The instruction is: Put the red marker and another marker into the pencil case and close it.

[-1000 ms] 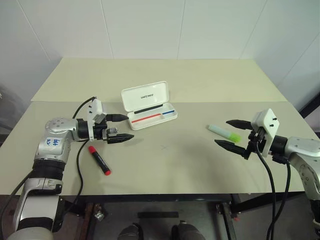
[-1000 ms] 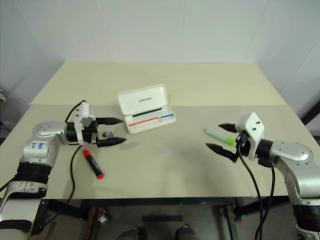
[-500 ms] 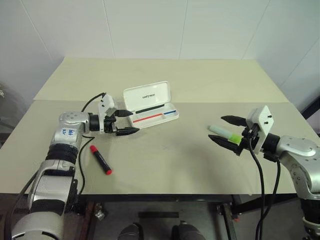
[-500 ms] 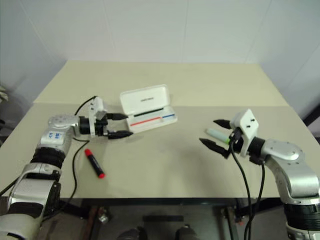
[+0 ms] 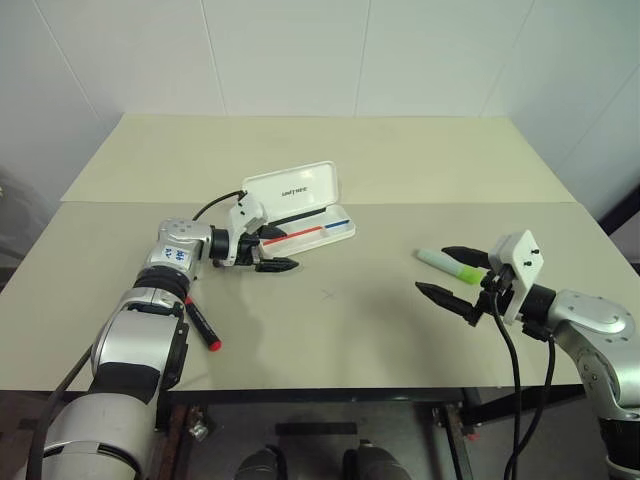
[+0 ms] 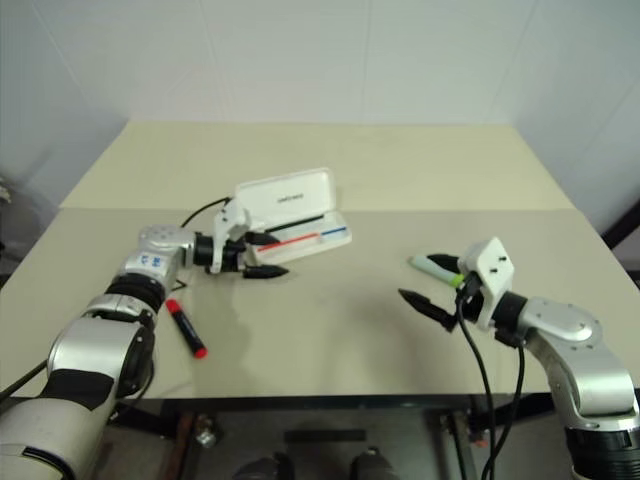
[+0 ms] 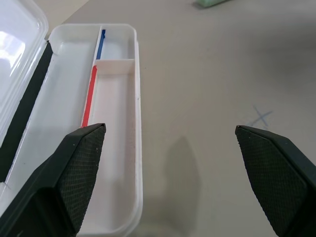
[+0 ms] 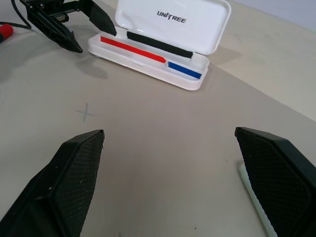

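Beige table against white tiled walls, a seam running across it at mid-depth. White pencil case sits open just in front of the seam, left of centre; lid propped up with the dark logo facing front, tray empty, red and blue stripe visible inside. Left gripper hovers at the case's near-left end, fingers spread wide, one over the tray edge and one over bare table, nothing between them. Red marker lies on the table near the front-left edge, partly hidden by the left arm, well apart from the case. Mint-green marker with lime cap lies on the right side of the table. Right gripper is just beside it, fingers spread on either side of the capped end; contact unclear, marker looks flat on the table. Small pen cross marked mid-table.
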`<state>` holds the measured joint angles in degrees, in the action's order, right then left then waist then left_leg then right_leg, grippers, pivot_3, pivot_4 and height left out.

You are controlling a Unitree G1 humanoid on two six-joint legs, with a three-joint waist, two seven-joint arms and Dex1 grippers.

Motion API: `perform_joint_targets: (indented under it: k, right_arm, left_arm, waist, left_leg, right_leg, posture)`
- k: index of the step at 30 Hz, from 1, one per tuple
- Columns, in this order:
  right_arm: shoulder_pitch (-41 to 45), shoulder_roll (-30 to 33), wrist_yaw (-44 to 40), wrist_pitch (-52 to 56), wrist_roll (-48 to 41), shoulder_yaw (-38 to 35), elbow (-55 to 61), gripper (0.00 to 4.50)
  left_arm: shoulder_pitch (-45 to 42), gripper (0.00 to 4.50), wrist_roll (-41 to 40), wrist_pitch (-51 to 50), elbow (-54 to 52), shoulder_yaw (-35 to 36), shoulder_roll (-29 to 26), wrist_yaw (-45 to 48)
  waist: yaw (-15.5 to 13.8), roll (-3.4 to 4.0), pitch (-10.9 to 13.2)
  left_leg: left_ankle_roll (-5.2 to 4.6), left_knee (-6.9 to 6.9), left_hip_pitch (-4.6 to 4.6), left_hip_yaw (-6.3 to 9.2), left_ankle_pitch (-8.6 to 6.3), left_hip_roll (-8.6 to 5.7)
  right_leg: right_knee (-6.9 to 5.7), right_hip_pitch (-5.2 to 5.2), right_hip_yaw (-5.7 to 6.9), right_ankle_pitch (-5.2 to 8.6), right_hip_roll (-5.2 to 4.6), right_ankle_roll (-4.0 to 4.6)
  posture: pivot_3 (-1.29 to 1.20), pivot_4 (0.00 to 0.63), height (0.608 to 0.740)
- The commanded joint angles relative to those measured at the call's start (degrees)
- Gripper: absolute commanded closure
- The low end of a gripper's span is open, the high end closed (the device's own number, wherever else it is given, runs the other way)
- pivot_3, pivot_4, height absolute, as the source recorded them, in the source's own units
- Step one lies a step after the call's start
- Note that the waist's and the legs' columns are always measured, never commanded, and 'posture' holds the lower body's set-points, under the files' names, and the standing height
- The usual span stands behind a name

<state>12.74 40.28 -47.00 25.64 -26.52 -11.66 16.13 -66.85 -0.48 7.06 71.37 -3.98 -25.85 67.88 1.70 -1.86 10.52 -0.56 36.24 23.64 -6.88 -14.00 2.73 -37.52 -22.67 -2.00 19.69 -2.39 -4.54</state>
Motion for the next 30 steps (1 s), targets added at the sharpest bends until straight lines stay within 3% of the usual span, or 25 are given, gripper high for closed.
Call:
perform_joint_targets:
  k: [1,23,30]
  right_arm:
    - [0.1,-0.5,1.0,-1.5,-0.6,-1.2,2.5,0.00]
    - [2.3,0.0,-0.3,-3.7,0.7,-0.1,-1.7,0.00]
    - [3.0,0.2,-1.0,-4.2,1.0,0.2,-2.6,0.00]
  left_arm:
    - [-2.5,0.02,1.5,1.0,1.1,0.1,0.7,-0.6]
    - [-3.6,0.02,9.0,-1.3,4.9,-0.5,3.7,-6.1]
    - [-3.3,0.02,12.0,-1.5,5.6,-1.6,3.8,-13.6]
  waist:
    - [-0.1,0.00,0.0]
    - [-0.1,-0.01,0.0]
    - [-0.1,-0.01,0.0]
  left_leg:
    - [0.00,0.00,0.00,0.01,0.00,0.00]
    - [0.01,0.13,0.00,-0.01,0.01,-0.02]
    - [0.00,0.18,-0.05,-0.01,0.00,-0.01]
  right_leg:
    - [-0.01,0.00,0.01,0.00,0.00,0.00]
    - [-0.12,0.00,0.09,0.00,0.00,0.00]
    - [-0.21,0.02,0.07,0.00,-0.01,0.00]
  posture:
    - [0.00,0.150,0.740]
    - [0.00,0.150,0.740]
    - [0.00,0.150,0.740]
